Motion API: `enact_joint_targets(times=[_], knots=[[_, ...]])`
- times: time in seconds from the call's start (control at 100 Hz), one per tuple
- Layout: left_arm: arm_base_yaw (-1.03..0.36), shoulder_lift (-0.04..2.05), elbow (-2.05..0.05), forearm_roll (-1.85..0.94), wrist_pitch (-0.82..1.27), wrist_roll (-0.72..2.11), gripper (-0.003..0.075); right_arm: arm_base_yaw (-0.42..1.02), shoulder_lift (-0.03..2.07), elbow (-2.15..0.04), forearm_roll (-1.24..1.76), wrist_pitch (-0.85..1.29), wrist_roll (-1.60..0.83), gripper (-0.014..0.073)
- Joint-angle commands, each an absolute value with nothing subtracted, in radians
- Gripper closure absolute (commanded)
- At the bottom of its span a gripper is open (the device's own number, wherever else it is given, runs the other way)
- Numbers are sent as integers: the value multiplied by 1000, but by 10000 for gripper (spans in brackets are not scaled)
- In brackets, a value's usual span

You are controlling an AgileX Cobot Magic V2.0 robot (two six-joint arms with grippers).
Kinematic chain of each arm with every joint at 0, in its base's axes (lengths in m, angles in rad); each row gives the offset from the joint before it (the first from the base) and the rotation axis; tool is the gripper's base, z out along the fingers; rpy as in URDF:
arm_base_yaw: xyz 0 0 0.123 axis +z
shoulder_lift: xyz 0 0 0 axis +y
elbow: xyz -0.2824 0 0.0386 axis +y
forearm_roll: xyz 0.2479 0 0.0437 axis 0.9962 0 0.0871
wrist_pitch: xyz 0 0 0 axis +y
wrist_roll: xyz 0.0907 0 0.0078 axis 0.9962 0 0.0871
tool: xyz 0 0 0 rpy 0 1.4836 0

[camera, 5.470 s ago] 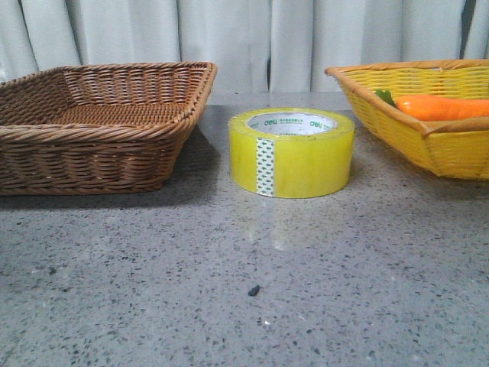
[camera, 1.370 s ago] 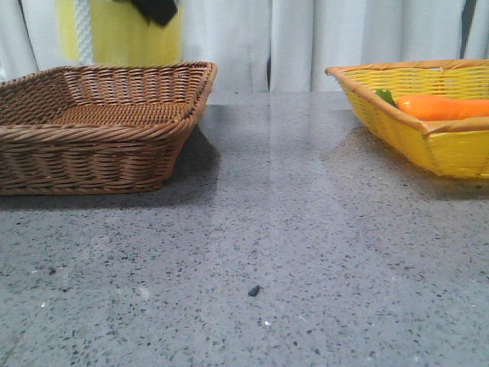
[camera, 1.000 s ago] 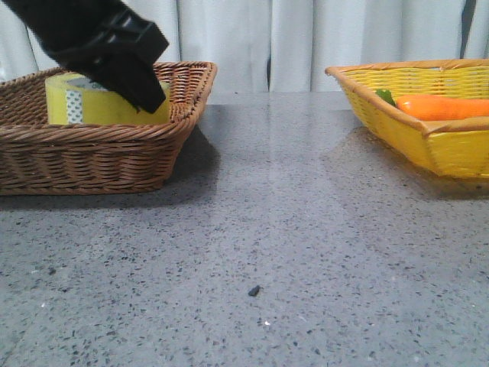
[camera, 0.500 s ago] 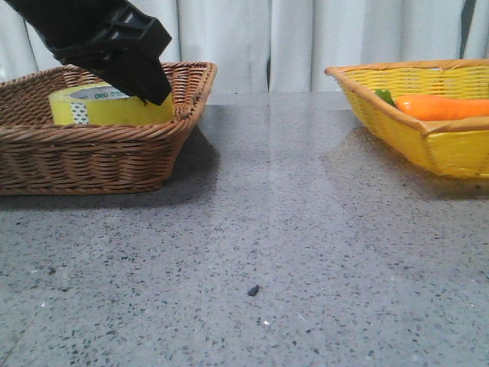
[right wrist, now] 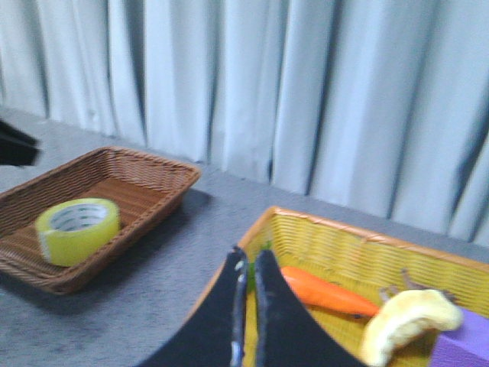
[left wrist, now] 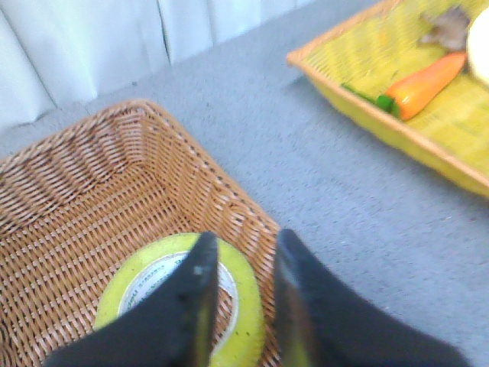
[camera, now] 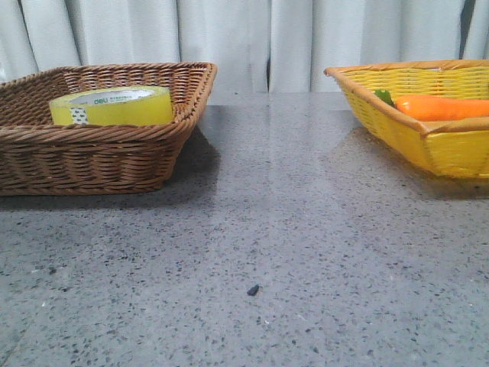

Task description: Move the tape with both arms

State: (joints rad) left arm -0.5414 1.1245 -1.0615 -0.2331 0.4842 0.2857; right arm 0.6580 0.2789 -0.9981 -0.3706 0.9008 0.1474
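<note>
The yellow tape (camera: 112,105) lies flat inside the brown wicker basket (camera: 92,153) at the left. It also shows in the left wrist view (left wrist: 252,336) and the right wrist view (right wrist: 78,229). My left gripper (left wrist: 243,248) is open and empty, raised above the tape with its fingers apart over the roll's near rim. My right gripper (right wrist: 248,260) is shut and empty, held high above the yellow basket (right wrist: 336,237). Neither gripper shows in the front view.
The yellow basket (camera: 443,149) at the right holds an orange carrot (camera: 439,105), also in the right wrist view (right wrist: 325,294), plus a banana (right wrist: 409,317) and a purple block (right wrist: 462,340). Grey speckled table (camera: 290,260) between the baskets. White curtain behind.
The left gripper set the tape down in the brown basket, let go and rose out of the front view. The tape now rests flat by itself.
</note>
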Motion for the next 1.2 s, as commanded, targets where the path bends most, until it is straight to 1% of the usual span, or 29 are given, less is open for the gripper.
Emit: enact_joint_targets(times=[0.0, 0.25, 0.36, 0.53, 0.72, 0.89, 1.19], knots=[[-541, 1004, -1023, -283, 379, 276, 740, 655, 231, -943, -445, 807, 150, 666], [-541, 698, -772, -298, 217, 276, 741, 655, 82, -739, -459, 682, 150, 666], [-541, 566, -652, -298, 160, 276, 741, 655, 41, -673, -459, 663, 154, 666], [-541, 396, -491, -298, 145, 276, 741, 655, 9, -579, -463, 665, 309, 666], [-541, 229, -347, -298, 123, 276, 741, 655, -19, -497, -482, 663, 334, 666], [-541, 145, -274, -301, 125, 276, 741, 655, -21, -467, -490, 707, 334, 666], [-541, 142, -266, -315, 133, 276, 741, 655, -21, -467, -488, 735, 334, 666]])
